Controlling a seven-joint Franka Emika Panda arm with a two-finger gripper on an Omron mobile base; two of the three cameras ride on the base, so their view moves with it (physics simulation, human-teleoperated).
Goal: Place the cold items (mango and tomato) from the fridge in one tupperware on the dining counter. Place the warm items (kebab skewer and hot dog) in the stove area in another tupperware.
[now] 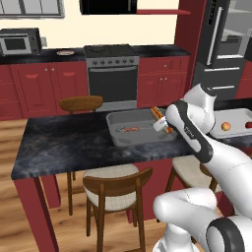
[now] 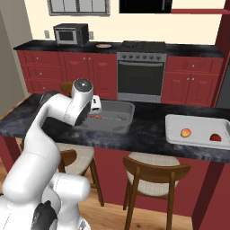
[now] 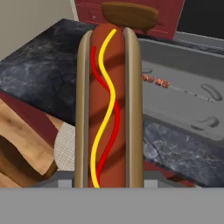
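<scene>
Here the gripper (image 1: 161, 123) is clenched on the hot dog (image 3: 108, 105), which juts straight out ahead of it, bun sides up, with yellow and red squiggles down the sausage. Below and to the right of the hot dog lies the grey tupperware (image 1: 118, 139) on the dark dining counter (image 1: 59, 147); the kebab skewer (image 3: 155, 81) rests on its floor. Well off to the gripper's right, a second tupperware (image 2: 175, 130) holds the mango (image 2: 185, 132) and the tomato (image 2: 216, 137), apart from each other.
</scene>
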